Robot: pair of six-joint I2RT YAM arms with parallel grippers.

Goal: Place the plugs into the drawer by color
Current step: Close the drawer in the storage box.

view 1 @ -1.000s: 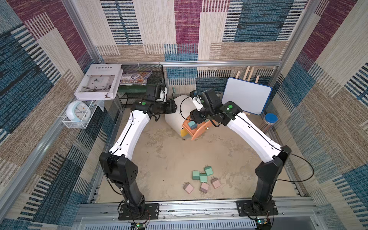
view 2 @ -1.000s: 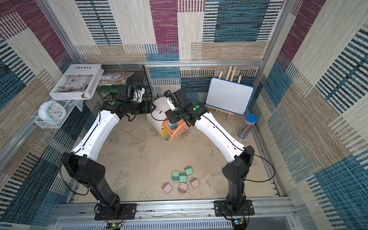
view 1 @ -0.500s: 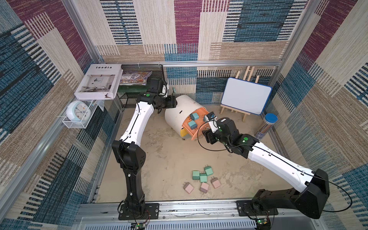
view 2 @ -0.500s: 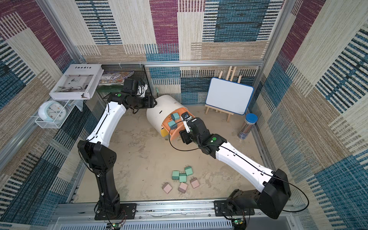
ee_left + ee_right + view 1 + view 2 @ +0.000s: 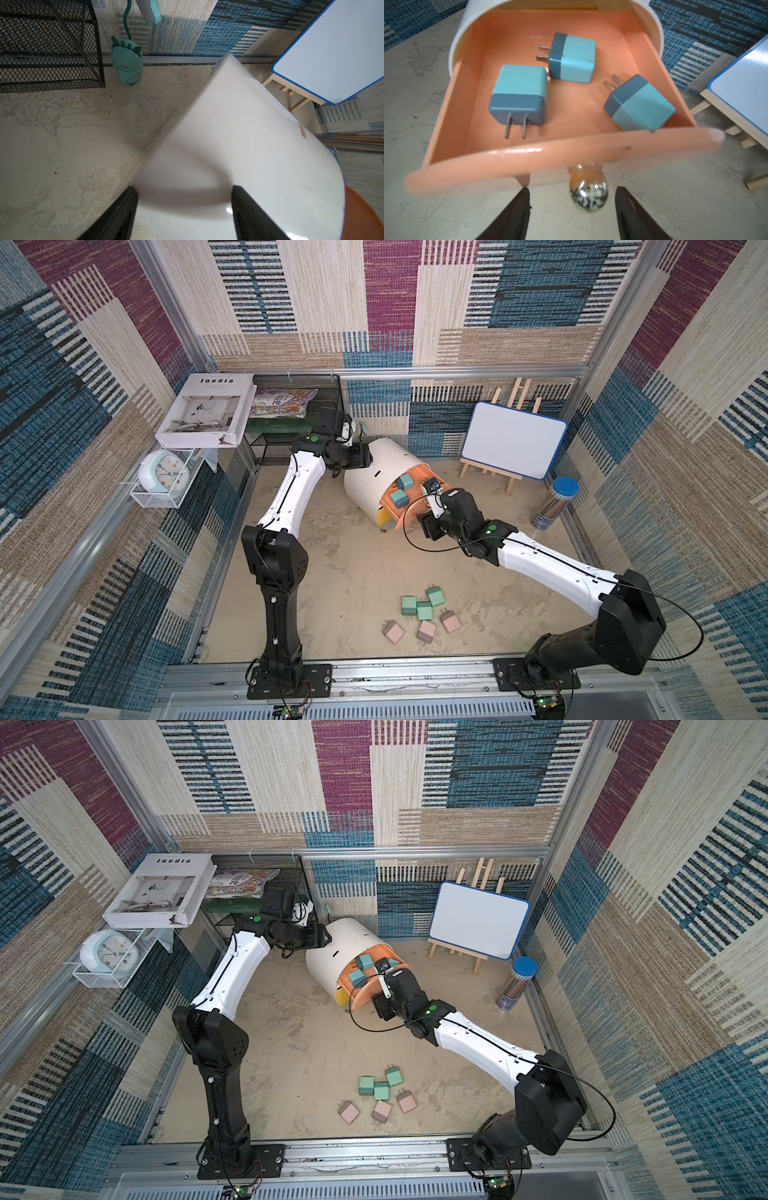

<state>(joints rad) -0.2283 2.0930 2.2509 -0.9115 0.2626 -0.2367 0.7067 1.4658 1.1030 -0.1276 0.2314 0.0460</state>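
Our right claw stands wide either side of the knob on the open peach drawer. Inside lie three two-tone blue plugs. Three mint plugs and three pink plugs cluster on the tabletop. Our left claw, jaws apart, sits against the white cabinet.

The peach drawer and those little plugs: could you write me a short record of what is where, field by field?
drawer state: peach drawer pulled out of the white cabinet
inside it: three blue plugs
on the table: three green plugs and three pink plugs, in one loose cluster
right gripper: open, fingers either side of the metal knob, not closed on it
left gripper: open, over the cabinet's rounded body
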